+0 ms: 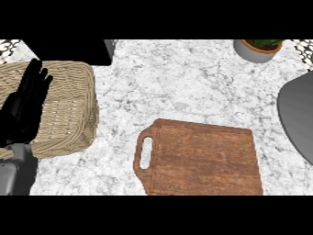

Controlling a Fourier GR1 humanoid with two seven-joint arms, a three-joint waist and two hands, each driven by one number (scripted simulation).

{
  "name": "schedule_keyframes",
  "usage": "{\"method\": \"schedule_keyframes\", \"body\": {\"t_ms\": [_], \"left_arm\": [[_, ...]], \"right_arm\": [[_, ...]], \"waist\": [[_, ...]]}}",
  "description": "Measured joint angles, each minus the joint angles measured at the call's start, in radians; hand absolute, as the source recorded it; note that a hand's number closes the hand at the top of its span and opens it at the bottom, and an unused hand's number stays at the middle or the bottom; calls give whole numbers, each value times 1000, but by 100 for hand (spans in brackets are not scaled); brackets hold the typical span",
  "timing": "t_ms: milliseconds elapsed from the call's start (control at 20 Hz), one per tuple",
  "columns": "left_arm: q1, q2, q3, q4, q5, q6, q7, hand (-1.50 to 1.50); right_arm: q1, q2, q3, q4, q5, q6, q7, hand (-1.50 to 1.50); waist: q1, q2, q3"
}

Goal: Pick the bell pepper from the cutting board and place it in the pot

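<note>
left hand (21,114) over wicker basket (70,101), fingers (36,77) straight, holding nothing, cutting board (206,158) centre, grey pot (304,114) at right

- Speckled marble counter (172,82)
- Wooden cutting board (203,158), bottom centre
- Woven wicker basket (64,110), left
- Grey pot (301,124), right edge
- Small potted plant (257,50), top right
- Unidentified black object (77,50), top left

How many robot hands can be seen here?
1. The left hand is at the left, open, over the wicker basket. The right hand is out of view.
</note>
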Motion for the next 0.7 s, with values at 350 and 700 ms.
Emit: {"method": "schedule_keyframes", "body": {"t_ms": [350, 700], "left_arm": [[3, -2, 1, -3, 1, -2, 4, 0], [10, 3, 3, -28, 7, -8, 21, 0]], "right_arm": [[11, -155, -28, 234, -13, 73, -100, -150], [19, -250, -3, 389, 0, 62, -164, -150]], "waist": [[8, 11, 16], [15, 14, 29]]}}
